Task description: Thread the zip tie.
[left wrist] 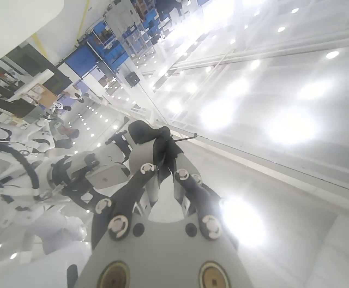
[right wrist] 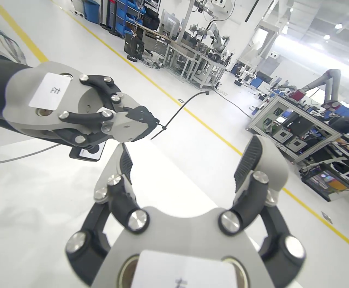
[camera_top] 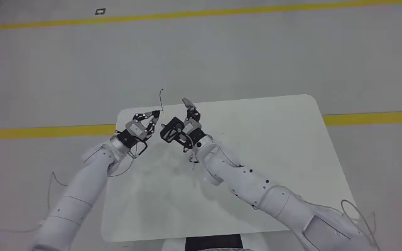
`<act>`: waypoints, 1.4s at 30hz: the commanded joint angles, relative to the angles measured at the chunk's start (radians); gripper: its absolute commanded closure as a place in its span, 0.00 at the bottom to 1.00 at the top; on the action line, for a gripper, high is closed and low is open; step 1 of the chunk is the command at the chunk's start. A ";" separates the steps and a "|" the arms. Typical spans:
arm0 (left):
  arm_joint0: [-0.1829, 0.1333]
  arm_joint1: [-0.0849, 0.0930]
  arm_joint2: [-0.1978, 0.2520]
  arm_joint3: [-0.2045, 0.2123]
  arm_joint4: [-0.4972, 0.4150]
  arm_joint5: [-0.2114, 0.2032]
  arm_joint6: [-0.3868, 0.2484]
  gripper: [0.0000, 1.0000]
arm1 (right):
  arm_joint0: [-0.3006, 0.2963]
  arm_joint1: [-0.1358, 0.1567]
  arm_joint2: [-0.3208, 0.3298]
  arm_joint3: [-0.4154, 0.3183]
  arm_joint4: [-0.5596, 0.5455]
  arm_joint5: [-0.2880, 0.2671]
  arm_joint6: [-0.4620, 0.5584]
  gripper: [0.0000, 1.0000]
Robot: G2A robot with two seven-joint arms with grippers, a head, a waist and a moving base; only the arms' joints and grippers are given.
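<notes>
Right wrist view: my left jaws are pinched shut on the zip tie (right wrist: 177, 111) near one end, its long part sticking up and away from them, and my right jaws, wide open and empty, face it close by.

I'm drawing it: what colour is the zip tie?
The zip tie is black; the right wrist view shows it best.

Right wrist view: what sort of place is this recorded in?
Probably a robotics lab or factory hall: a yellow floor line, metal workbenches crowded with equipment, racks of blue bins, and another robot arm in the background.
</notes>
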 commanded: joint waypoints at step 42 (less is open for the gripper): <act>0.015 -0.064 -0.022 0.033 0.000 0.000 -0.075 1.00 | -0.018 -0.075 0.042 0.108 0.000 -0.059 -0.094 0.68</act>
